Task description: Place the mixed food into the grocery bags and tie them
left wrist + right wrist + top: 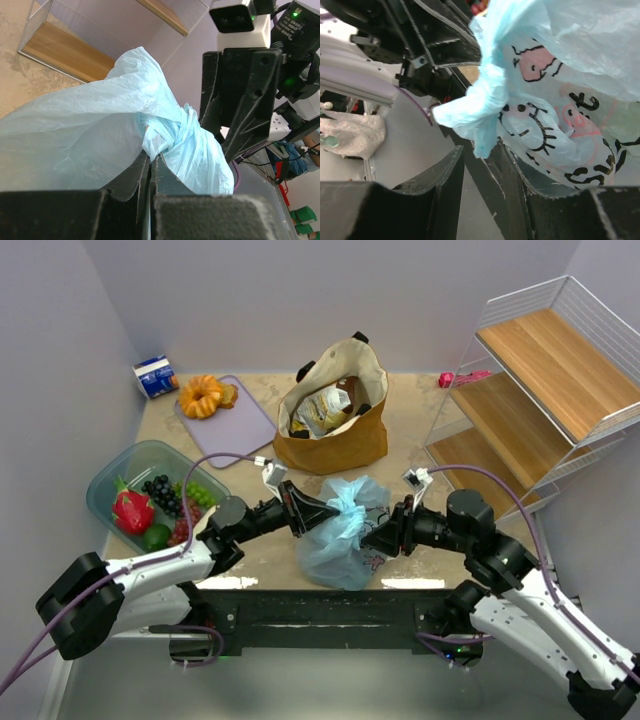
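The light-blue printed plastic bag point(345, 535) sits at the near middle of the table, its top twisted into a knot point(167, 125). My left gripper point(328, 512) is shut on a strip of the bag just below the knot, and its jaws point(150, 159) are pressed together on the plastic. My right gripper point(370, 538) is at the bag's right side; its jaws point(483, 152) stand open with a loose blue tail point(475, 110) hanging just above the gap. The mustard-tan tote point(335, 430) stands behind with snack packets point(322, 410) inside.
A clear teal tub point(125, 468) with fruit stands at the left. A purple board point(240, 425) with a pastry point(203, 395) and a small blue carton point(156, 376) lie at the back left. A wire-and-wood shelf rack point(530, 390) fills the right. A pink object point(465, 378) lies beside it.
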